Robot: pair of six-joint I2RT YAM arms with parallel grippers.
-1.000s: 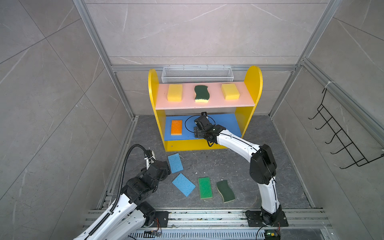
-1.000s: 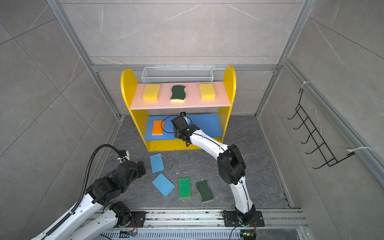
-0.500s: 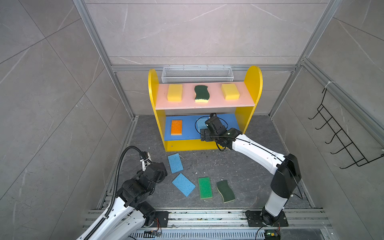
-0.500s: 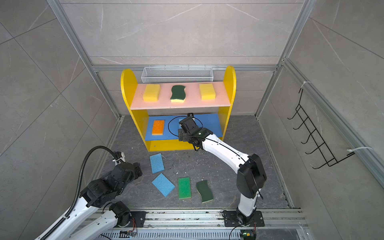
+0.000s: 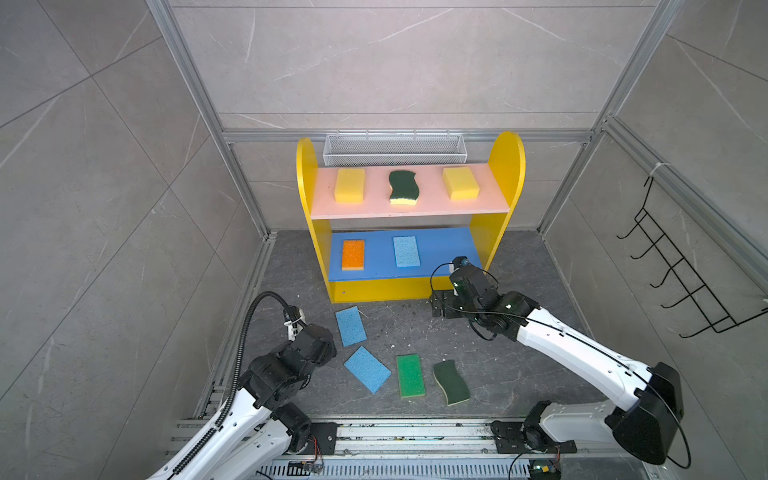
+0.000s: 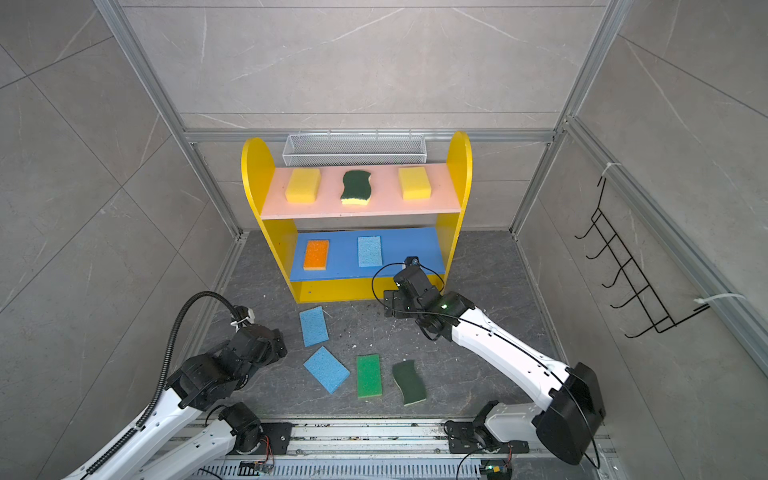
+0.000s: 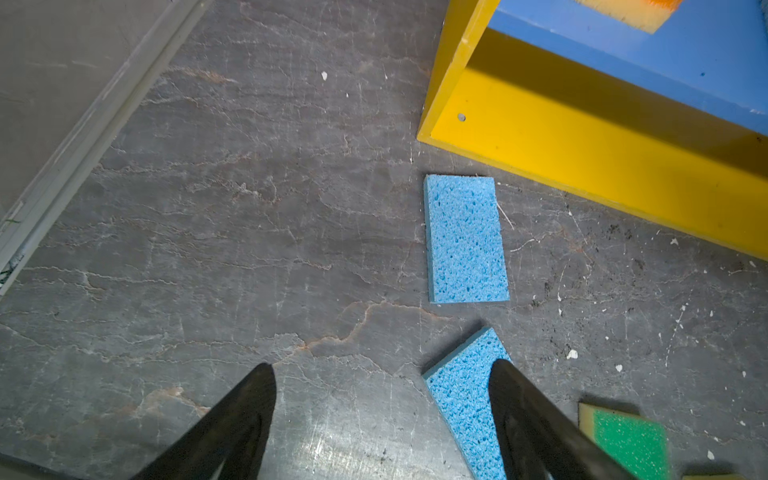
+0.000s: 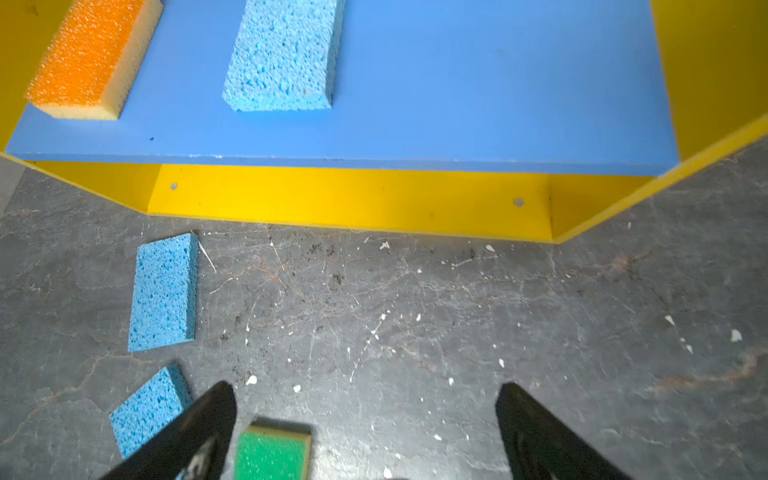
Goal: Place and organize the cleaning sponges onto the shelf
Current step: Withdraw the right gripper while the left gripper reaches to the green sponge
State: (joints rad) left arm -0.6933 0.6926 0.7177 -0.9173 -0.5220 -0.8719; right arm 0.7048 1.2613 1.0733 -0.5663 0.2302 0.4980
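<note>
The shelf point(image 5: 305, 187) holds two yellow sponges point(image 5: 350, 185) point(image 5: 460, 183) and a wavy scourer point(image 5: 402, 187) on its pink board, and an orange sponge point(image 5: 353, 254) and a light blue sponge point(image 5: 406, 251) on its blue board. On the floor lie two light blue sponges point(image 5: 350, 326) point(image 5: 367, 369), a green one point(image 5: 410, 375) and a scourer point(image 5: 451, 382). My right gripper point(image 8: 365, 388) hangs open and empty over the floor before the shelf base. My left gripper point(image 7: 382, 370) is open, one finger over a corner of the nearer blue sponge point(image 7: 461, 399).
A white mesh basket point(image 5: 394, 149) hangs behind the shelf top. A black wire hook rack point(image 5: 681, 266) is on the right wall. Metal frame rails run along the left wall point(image 7: 83, 137) and the front edge point(image 5: 415, 432).
My right gripper has drawn back out of the blue board toward the front right, uncovering the light blue sponge lying there. The left arm has barely shifted.
</note>
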